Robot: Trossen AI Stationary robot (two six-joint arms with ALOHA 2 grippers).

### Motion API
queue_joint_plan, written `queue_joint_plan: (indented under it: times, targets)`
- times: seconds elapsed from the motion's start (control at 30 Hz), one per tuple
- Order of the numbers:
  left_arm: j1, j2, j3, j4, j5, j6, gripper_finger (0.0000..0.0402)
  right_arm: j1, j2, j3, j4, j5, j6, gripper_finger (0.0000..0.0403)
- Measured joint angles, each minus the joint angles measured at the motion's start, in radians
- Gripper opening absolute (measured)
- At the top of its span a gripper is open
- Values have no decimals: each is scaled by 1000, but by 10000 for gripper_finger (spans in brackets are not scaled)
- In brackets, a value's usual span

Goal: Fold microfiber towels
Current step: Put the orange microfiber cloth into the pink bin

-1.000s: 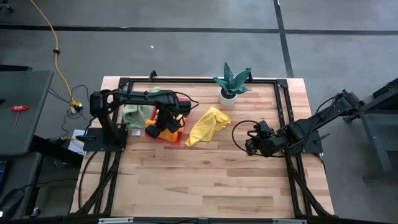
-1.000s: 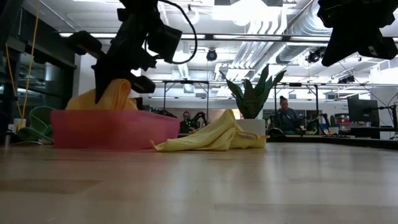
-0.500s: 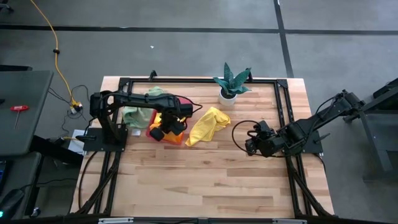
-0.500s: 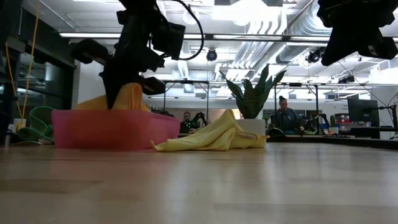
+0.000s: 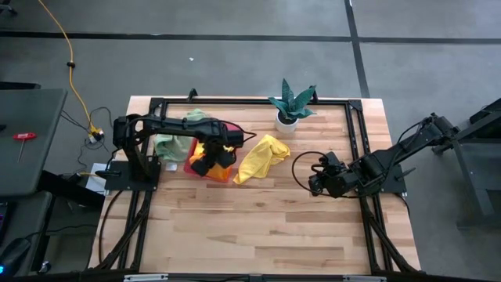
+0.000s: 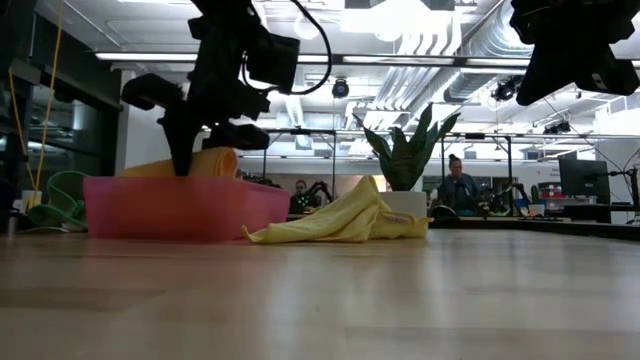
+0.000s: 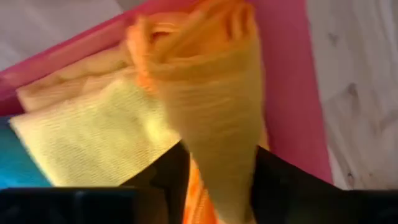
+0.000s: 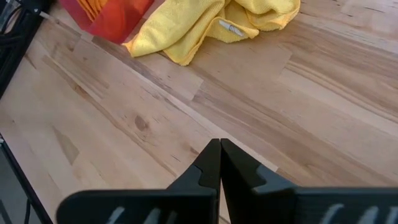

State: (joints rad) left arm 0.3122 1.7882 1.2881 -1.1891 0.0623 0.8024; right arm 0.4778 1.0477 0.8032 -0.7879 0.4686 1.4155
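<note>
Grey floor (image 5: pixel 235 55) surrounds the wooden table (image 5: pixel 258 227); ceiling ducts (image 6: pixel 440 40) and strip lights overhead.

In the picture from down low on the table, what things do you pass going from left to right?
Pink tray with the orange towel in it, then the crumpled yellow towel, then the potted plant.

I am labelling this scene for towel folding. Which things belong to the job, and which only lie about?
Job: orange towel between left fingers; folded yellow towel; crumpled yellow towel; pale green towel; pink tray.
Lying about: potted plant; yellow cable.
</note>
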Motion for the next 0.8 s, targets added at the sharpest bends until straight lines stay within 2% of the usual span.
queue_joint_plan:
  times: [0.23,0.4,0.57,0.63,0.7,0.8]
  targets:
    - [11,0,40,25,-145,-40,200,0,0,0,0,0,-1,0]
    - [35,0,87,29,-165,-40,224,0,0,0,0,0,-1,0]
    - [49,-3,120,28,-253,-61,223,0,0,0,0,0,-1,0]
    - [61,-18,131,29,-220,-123,217,0,0,0,0,0,-1,0]
    - [77,-53,132,32,-145,-200,202,0,0,0,0,0,-1,0]
    - [90,-110,133,37,-91,-312,150,0,0,0,0,0,-1,0]
